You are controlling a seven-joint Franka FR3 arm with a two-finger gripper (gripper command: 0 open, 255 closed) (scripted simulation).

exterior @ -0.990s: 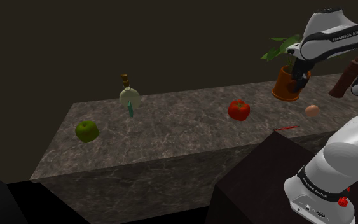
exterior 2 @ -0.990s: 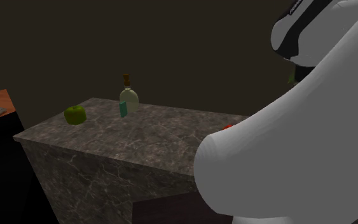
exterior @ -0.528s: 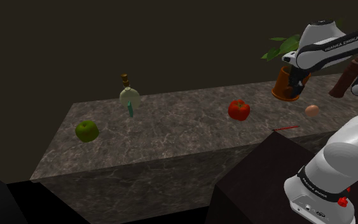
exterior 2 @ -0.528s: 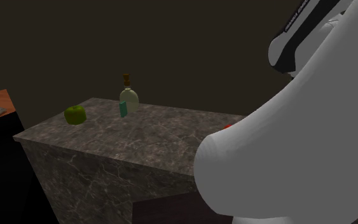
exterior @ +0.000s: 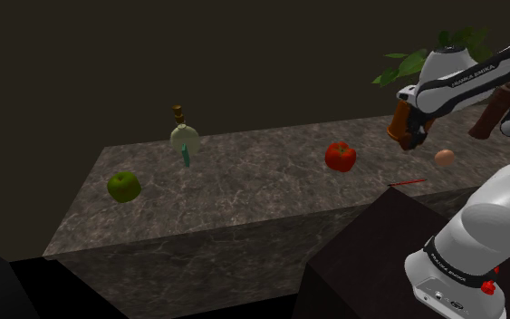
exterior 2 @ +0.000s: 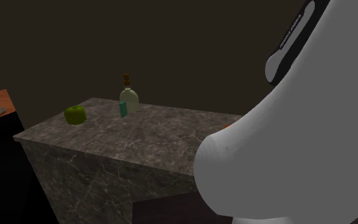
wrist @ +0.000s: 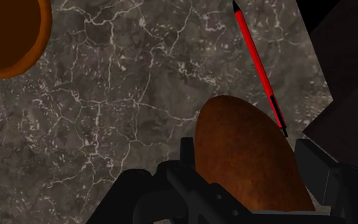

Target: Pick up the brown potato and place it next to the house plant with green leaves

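We have the potato (wrist: 234,140) in the claw (wrist: 252,173). In the wrist view the two black fingers (wrist: 188,156) stand partly apart with the brown, rounded potato clasped between them, each pressed to one of its sides. Below it lies the dark, veined counter (wrist: 120,95), and a red pen (wrist: 258,63) rests on the stone just past the potato's far side.

The pick-up half of the task looks done to us. In the shoulder view the hand hangs above the counter in front of the house plant (exterior: 408,66), about level with its pot, so we judge the potato to be lifted clear of the stone. The orange rim of that pot (wrist: 9,38) sits at the corner of the wrist view, with a stretch of bare counter between it and the potato. We are near the plant, but not yet beside it.

What is left is the placing: carry the potato across to the pot's side, lower it to the counter and open the fingers. A pale egg-shaped thing (exterior: 445,157) lies close by on the counter, and we should keep clear of it.
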